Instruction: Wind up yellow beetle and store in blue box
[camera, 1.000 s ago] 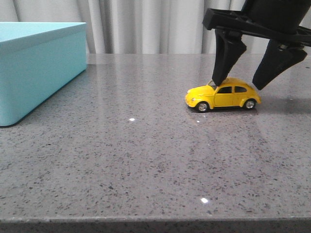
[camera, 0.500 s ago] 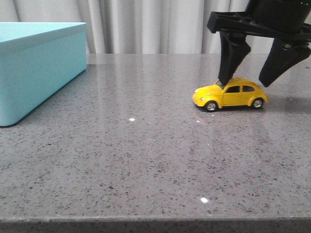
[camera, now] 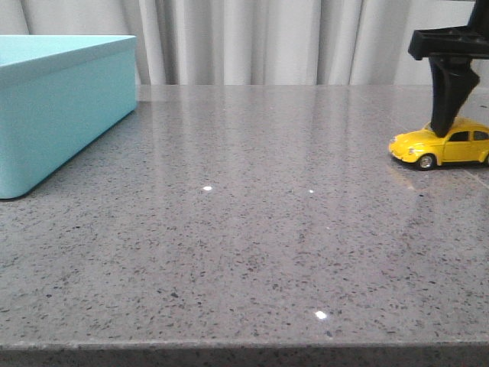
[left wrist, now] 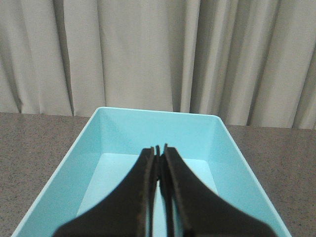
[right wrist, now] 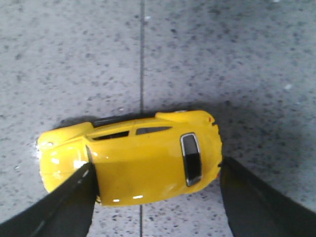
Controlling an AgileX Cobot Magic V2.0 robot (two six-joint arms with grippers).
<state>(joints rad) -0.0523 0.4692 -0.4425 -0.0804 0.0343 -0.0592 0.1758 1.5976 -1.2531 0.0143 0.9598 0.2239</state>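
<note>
The yellow beetle (camera: 447, 145) stands on its wheels on the grey stone table at the far right, nose pointing left. My right gripper (right wrist: 155, 173) straddles it lengthwise. One finger (camera: 447, 88) presses at the windscreen and the other (right wrist: 247, 197) at the rear end, out of the front view. From above, the beetle (right wrist: 138, 163) fills the gap between the fingers. The blue box (camera: 61, 107) stands at the far left. My left gripper (left wrist: 159, 148) is shut and empty, held level and pointing toward the open, empty blue box (left wrist: 158, 131).
The grey speckled tabletop (camera: 244, 229) stretches between box and car, with its front edge near the bottom of the front view. A thin seam (right wrist: 141, 59) runs across the stone under the car. Pale curtains (camera: 252, 38) hang behind the table.
My right gripper has moved steadily to the right, and the beetle has rolled backward with it, from right of centre to the frame's right edge. The blue box has not moved.
</note>
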